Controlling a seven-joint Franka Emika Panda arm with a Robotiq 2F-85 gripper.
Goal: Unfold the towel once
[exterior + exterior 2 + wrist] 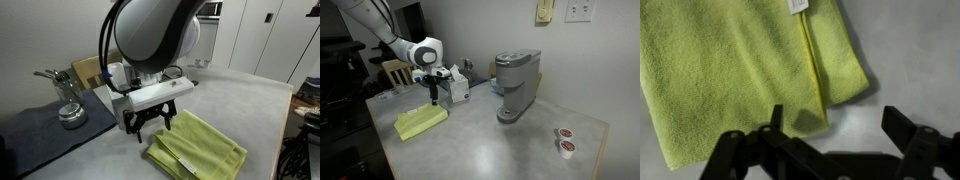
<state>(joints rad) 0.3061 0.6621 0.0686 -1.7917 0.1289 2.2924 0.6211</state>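
Wrist view: the lime yellow-green towel point(730, 70) fills the upper left and lies flat on the grey surface point(910, 60). A small white tag point(797, 6) shows at its top edge.
Fold: a straight edge runs down the cloth below the tag, with a narrower strip of the same cloth to its right, so one layer lies on another.
Pincer: the pincer point(832, 112) is spread wide and holds nothing. One dark finger point(775, 118) is over the towel's lower corner, and the opposite one is over bare surface beside the cloth. Whether the finger touches the cloth cannot be told.
Pincer from outside: in both exterior views it point(152, 125) point(434, 98) points downward at one end of the towel, low over it.
Towel's place: in both exterior views the towel point(195, 148) point(420, 122) lies as a folded oblong near the surface's edge.
Behind the towel: a white box point(458, 88) stands near it, toward the wall.
Further off: a grey coffee machine point(517, 85) stands well apart from the towel, and two small pods point(563, 132) sit near the far corner.
Beside: a dark grey mat point(45, 125) carries a metal vessel point(70, 115), apart from the towel.
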